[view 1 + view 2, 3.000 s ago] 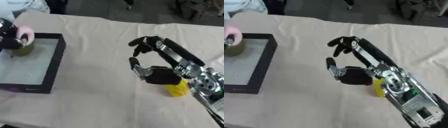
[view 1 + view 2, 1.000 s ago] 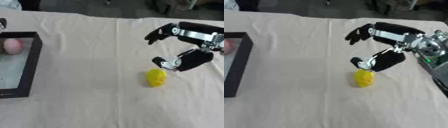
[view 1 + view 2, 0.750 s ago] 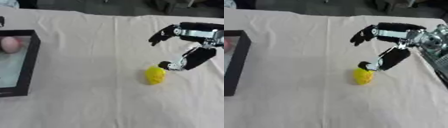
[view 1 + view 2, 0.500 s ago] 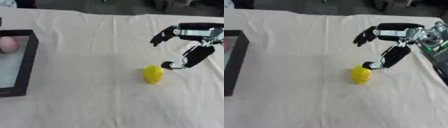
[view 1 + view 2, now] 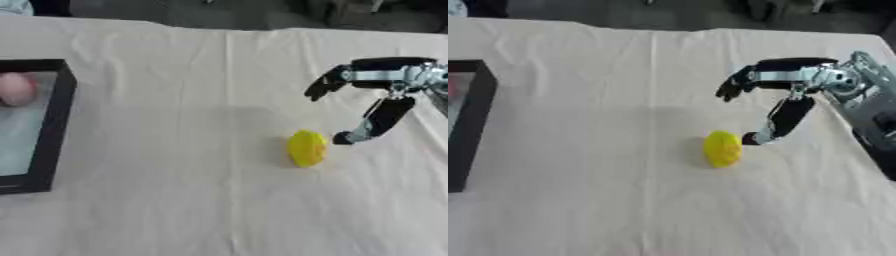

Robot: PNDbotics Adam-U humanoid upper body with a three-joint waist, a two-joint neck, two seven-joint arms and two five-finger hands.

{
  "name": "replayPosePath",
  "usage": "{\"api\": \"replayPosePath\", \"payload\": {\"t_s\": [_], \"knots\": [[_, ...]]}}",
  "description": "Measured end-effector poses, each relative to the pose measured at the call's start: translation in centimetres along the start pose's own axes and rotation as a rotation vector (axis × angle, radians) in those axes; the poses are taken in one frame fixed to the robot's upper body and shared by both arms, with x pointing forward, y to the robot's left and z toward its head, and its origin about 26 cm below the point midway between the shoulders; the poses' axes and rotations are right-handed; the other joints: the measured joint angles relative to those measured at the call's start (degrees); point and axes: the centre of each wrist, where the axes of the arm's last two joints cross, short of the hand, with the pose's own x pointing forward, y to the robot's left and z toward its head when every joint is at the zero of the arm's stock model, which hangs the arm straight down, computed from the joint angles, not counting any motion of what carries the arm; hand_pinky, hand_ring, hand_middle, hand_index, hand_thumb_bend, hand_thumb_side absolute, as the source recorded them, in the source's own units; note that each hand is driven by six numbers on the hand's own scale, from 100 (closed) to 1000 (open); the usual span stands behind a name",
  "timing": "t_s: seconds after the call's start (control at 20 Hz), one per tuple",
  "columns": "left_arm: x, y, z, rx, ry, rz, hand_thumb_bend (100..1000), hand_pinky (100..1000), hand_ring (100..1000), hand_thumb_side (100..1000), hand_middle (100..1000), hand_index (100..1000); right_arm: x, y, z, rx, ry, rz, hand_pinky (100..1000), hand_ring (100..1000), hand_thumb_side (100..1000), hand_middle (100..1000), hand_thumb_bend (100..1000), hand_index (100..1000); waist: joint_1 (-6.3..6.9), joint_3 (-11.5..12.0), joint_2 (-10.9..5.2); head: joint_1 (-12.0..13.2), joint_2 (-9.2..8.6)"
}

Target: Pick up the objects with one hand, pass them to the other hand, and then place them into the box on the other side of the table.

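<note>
A small yellow object [image 5: 307, 148] lies on the cream tablecloth, right of the middle. My right hand [image 5: 378, 95] hovers just to its right, open, with fingers stretched left above the cloth and the thumb [image 5: 369, 125] pointing down beside the object, perhaps touching it. A black-rimmed box [image 5: 54, 131] stands at the left edge, and a pink round object [image 5: 15, 89] rests in its far end. My left hand shows in neither view.
The cream cloth [image 5: 175, 200] covers the whole table. Dark floor and blurred shapes lie past the far edge [image 5: 227, 15]. In the right eye view my silver right forearm [image 5: 866, 107] runs along the table's right side.
My right hand has drawn back to the right, off the yellow object that it covered three seconds ago. The camera has shifted, so the box now lies further left.
</note>
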Motion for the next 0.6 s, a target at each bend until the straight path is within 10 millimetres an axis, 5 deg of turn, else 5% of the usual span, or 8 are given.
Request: {"api": "replayPosePath", "payload": {"t_s": [0.6], "knots": [[0.4,-0.2,-0.1,-0.002,-0.007,0.01,260,673,723,616,764,801,-2.6,1.9,-2.5,0.072,0.028,-0.043,895,869,145,781,470,869,0.29,0.73,0.04,-0.44,0.06]]}}
